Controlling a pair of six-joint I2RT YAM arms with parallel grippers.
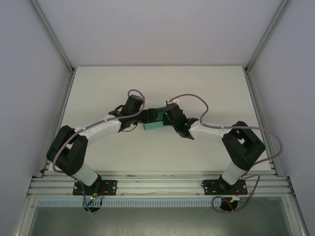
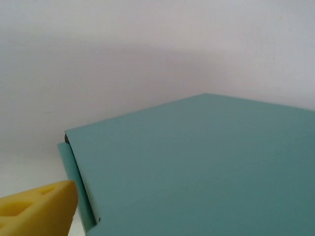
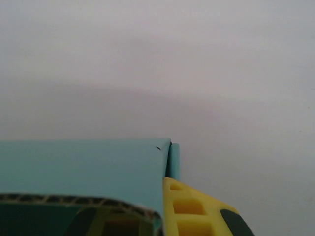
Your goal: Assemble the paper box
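Note:
The teal-green paper box (image 1: 155,121) is held up over the middle of the table between both arms. My left gripper (image 1: 143,118) is at its left end. In the left wrist view a broad teal panel (image 2: 206,167) covers the jaws, and one yellow finger (image 2: 37,209) lies against the box's left edge; the other finger is hidden. My right gripper (image 1: 171,117) is at the box's right end. In the right wrist view the box (image 3: 83,164) sits between a yellow finger (image 3: 197,211) outside its wall and a second finger (image 3: 98,222) seen inside its open end.
The white table (image 1: 157,83) has pale walls behind and at both sides, with aluminium posts (image 1: 54,37) at the back corners. A metal rail (image 1: 157,184) with both arm bases runs along the near edge. Purple cables (image 1: 189,98) loop above the wrists.

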